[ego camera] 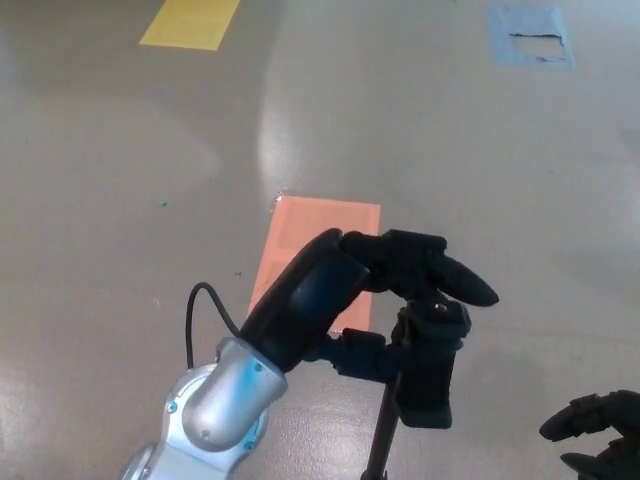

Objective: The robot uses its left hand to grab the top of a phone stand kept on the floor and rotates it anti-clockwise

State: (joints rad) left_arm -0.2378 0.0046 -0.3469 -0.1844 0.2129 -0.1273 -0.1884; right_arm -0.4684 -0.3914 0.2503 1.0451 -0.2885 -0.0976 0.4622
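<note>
Nearest the camera, at about five o'clock in the head view, the right hand (597,441) sat low at the picture's edge, only partly showing, so whether its fingers were spread or curled could not be told. It stood well apart from the action.

Up from six o'clock rose the thin black pole of the phone stand (424,368), with its clamp head just right of centre. The left hand (345,295) came in from seven o'clock on its silver forearm, thumb tucked under against the head's near side and two thick fingers (440,272) draped over the top. It looked closed around the top of the stand, holding it.

To do this turn well, the wrist should probably roll about the pole's own line, so the head spins rather than the pole tipping. A firm pinch would matter; a loose one might let the fingers slide over the clamp without carrying it round.

Beyond, an orange floor patch (318,250) lay past the hand at twelve o'clock, then a yellow patch (190,22) at eleven and a blue patch (531,35) at one.
</note>
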